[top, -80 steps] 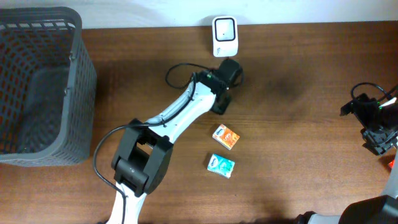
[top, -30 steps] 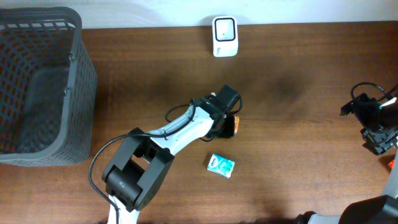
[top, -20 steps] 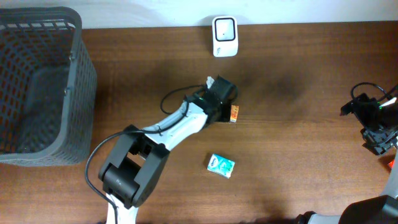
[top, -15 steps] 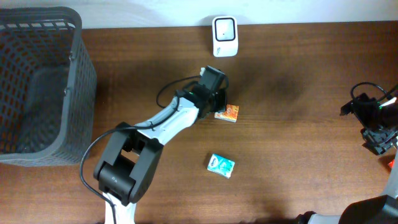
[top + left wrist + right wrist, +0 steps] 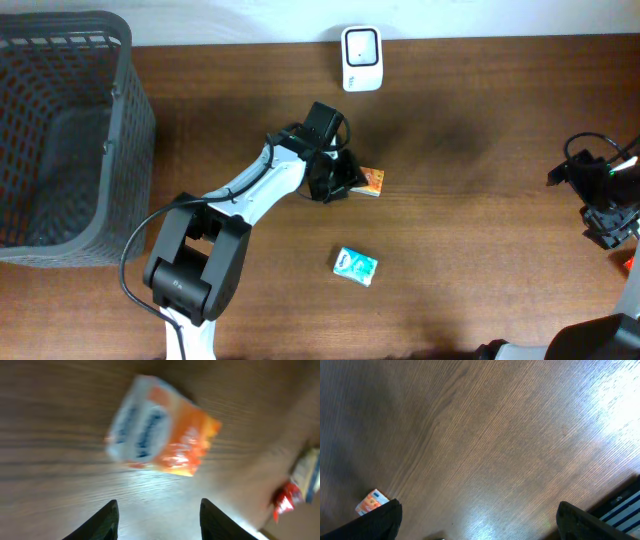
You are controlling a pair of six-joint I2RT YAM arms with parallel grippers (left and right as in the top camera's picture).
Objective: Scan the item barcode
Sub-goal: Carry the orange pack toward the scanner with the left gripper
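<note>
Dark brown wood-grain table (image 5: 480, 230); white wall strip (image 5: 220, 20) along far edge.

I've got the orange packet (image 5: 371, 181) lying flat on the tabletop near the middle. It is a small pouch, white with blue print at one end and orange at the other, and sits a little askew. The wrist view of it is blurred, so I can't read the print or find a barcode. It lies loose just off the tips of the left pincer (image 5: 159, 510), with nothing between the spread fingers. The scanner (image 5: 361, 45), a small white unit with a dark window, sits at 12 o'clock from the packet, well apart at the far edge. A teal packet (image 5: 355, 265) lies flat at 6 o'clock, apart.
</note>
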